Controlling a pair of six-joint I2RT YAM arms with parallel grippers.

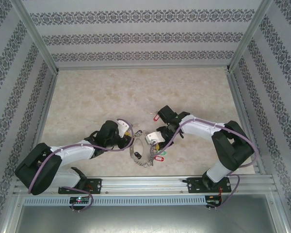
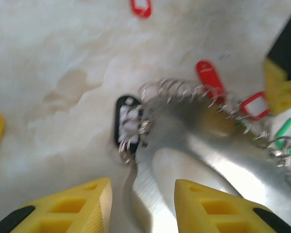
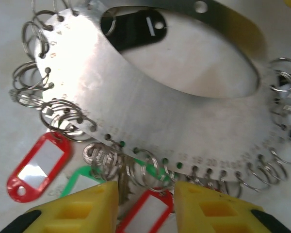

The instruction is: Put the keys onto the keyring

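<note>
A lab robot booth: a left arm [image 1: 72, 154] and a right arm [image 1: 206, 127] bolted to an aluminium rail [image 1: 145, 184], with a marble-look counter [image 1: 111, 92] boxed in by metal posts [image 1: 35, 36] and patterned wallpaper panels [image 1: 145, 36].

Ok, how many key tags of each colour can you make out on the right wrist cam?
red tags: 2
green tag: 1
black tag: 1
Total: 4 clear ones; the right edge is too cluttered to tell.
</note>
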